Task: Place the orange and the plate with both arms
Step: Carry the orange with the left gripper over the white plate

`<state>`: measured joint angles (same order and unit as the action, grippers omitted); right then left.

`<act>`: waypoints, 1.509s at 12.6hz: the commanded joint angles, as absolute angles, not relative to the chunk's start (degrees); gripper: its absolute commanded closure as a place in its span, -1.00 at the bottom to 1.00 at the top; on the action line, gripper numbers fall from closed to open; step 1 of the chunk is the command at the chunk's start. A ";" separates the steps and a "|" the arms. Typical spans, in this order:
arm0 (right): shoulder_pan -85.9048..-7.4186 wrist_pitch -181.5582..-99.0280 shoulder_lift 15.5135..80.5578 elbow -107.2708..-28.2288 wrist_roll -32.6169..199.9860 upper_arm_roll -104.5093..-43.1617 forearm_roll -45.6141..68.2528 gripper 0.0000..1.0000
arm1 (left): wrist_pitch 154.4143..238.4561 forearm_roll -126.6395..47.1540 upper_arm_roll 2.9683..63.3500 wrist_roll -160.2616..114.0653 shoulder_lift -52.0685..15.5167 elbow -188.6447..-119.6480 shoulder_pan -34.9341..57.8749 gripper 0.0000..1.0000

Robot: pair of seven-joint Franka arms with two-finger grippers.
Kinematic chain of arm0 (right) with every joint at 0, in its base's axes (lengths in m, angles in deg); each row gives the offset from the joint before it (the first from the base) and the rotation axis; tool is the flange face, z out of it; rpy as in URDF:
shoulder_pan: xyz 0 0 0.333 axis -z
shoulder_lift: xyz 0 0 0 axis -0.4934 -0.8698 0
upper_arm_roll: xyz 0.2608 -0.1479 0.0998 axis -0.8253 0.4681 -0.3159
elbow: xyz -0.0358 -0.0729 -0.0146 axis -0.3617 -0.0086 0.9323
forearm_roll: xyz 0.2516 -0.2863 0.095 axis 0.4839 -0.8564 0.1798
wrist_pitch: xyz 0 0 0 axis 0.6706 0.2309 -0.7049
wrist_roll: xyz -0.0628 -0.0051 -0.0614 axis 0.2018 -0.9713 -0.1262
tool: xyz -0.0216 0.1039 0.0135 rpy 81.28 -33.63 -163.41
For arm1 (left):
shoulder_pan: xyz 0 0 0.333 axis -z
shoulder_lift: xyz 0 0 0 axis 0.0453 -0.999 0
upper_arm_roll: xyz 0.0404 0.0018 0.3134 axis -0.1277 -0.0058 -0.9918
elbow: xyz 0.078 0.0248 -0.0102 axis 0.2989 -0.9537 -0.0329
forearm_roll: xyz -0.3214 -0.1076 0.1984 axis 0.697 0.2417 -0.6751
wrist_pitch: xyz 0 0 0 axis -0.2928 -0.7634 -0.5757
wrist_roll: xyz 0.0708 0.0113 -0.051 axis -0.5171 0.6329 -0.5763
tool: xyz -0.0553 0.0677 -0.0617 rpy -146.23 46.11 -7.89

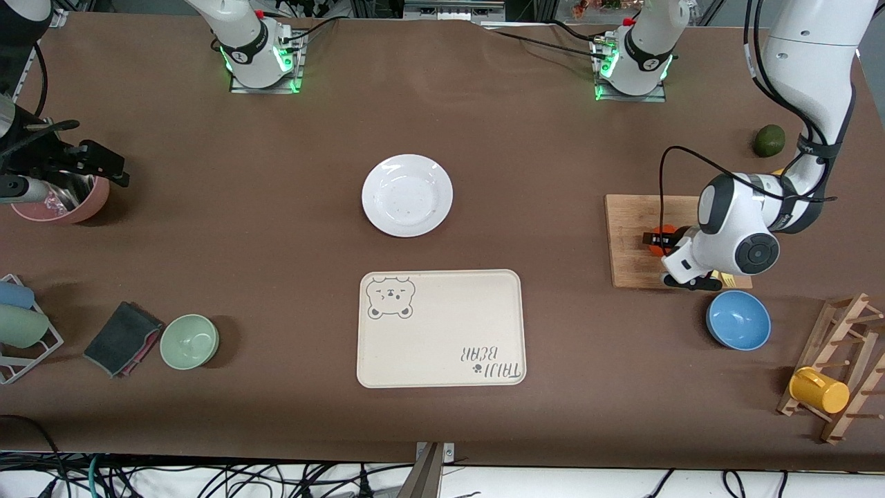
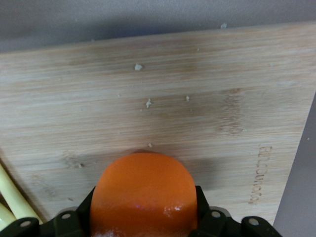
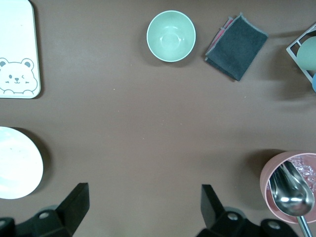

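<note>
Orange [image 2: 143, 192] sits clamped between left hand [image 2: 143, 217] fingers on the cutting board [image 2: 197, 98].

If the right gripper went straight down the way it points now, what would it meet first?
Most likely bare table. The open right gripper points at brown tabletop between the plate and the pink bowl, and nothing shows between its fingers.

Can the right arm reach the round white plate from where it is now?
Probably yes. The right gripper hangs open above bare table near the pink bowl, and nothing stands between it and the round white plate.
</note>
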<state>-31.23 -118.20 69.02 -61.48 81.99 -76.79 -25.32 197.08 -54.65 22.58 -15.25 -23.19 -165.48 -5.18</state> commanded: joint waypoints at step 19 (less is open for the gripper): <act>-31.15 -117.75 69.30 -61.45 81.73 -76.82 -24.47 -1.00 | 199.93 -39.78 34.35 -53.61 -26.49 -154.11 23.22 0.87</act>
